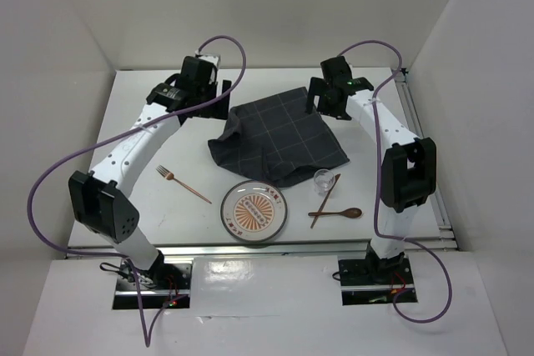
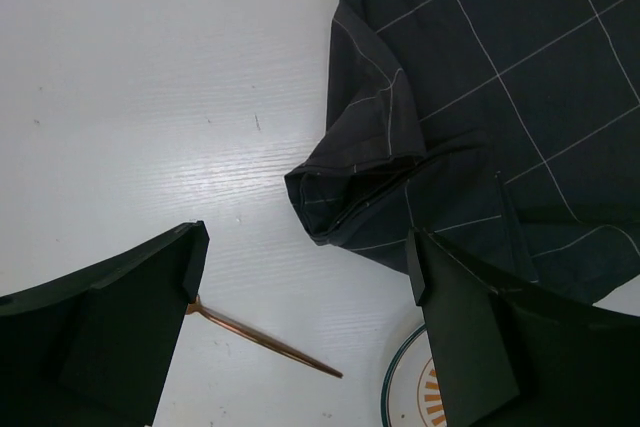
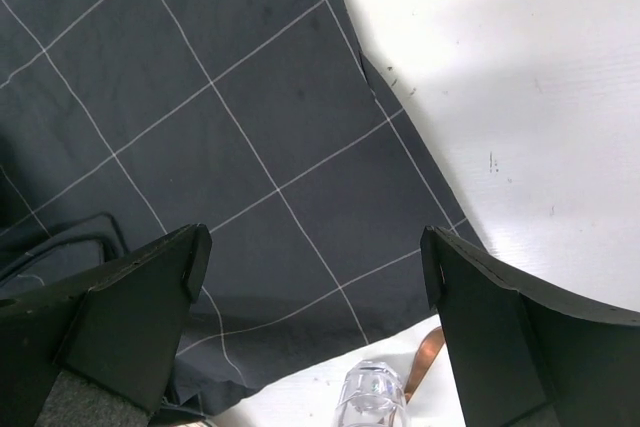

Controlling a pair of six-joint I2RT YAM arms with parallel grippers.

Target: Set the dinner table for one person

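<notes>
Left end effector (image 2: 305, 252) is hanging over the far left part of the tabletop (image 1: 142, 106), its two dark fingers spread wide with nothing between them. Below it, the left wrist view is showing the rumpled, folded-over corner of a dark grey cloth (image 1: 279, 135) with thin pale check lines. Right end effector (image 3: 315, 247) is hovering over the far right side of the same cloth, its fingers also spread wide and gripping nothing.

This large white tabletop is filling the middle of the overhead view, walled in by white panels at the back and sides, with a metal rail (image 1: 250, 248) running along its near edge beside the two arm bases. The cloth is lying around the middle of the tabletop, towards the back, flat on its right half and bunched up on its left.

A round plate (image 1: 254, 210) with an orange sunburst pattern is sitting near the rail, just in front of the cloth; whether the two are touching cannot be told. A copper fork (image 1: 183, 183) is lying to the left of the plate, apart from it, with its prongs pointing away towards the back left. A clear glass (image 1: 323, 179) is standing upright just beside the near right corner of the cloth. A spoon (image 1: 338, 213) is lying to the right of the plate, its bowl pointing right, and a slim copper utensil (image 1: 327, 198) is lying slantwise across its handle
</notes>
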